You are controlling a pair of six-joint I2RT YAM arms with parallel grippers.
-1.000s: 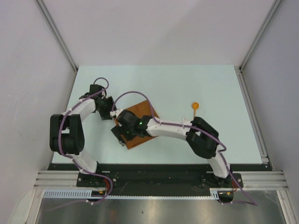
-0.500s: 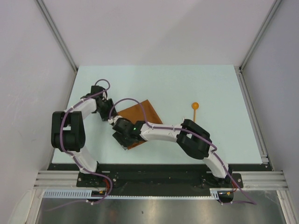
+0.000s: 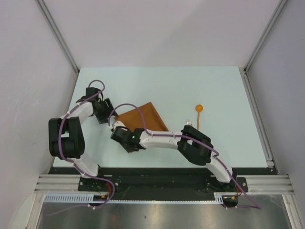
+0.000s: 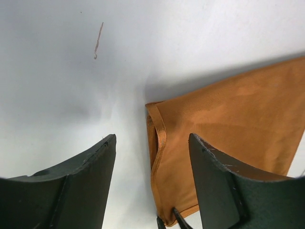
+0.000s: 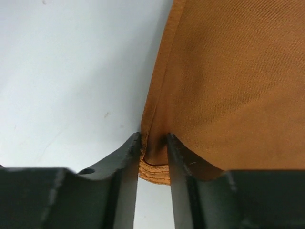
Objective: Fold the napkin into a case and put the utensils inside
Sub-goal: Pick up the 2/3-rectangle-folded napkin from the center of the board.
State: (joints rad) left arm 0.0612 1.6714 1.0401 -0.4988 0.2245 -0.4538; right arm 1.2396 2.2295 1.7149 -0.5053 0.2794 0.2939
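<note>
Near-left quarter of the surface (image 3: pixel 228 81): napkin (image 3: pixel 143 117), rust-orange, folded at least once into a slanted, layered wedge, not yet the narrow case. Right pincer (image 5: pixel 152 151): jaws part open, closing on the doubled hem at the napkin's near corner; right arm stretched across from the near-right edge. Left pincer (image 4: pixel 152 191): jaws apart, holding nothing, poised over the napkin's left corner, where a loop of hem shows. Utensils: spoon (image 3: pixel 198 116), orange bowl toward the far edge, lying right of centre, well apart from the cloth; what looks like the fork (image 3: pixel 189 123) just beside it, mostly hidden by the right arm. Progress, as judged: folding partway, further folds wanted; both utensils yet to go in. Room: far half and right side of the surface open; left edge near the left arm; near edge close behind the napkin's near corner; right arm lies between cloth and utensils, so a rightward sweep wants care
</note>
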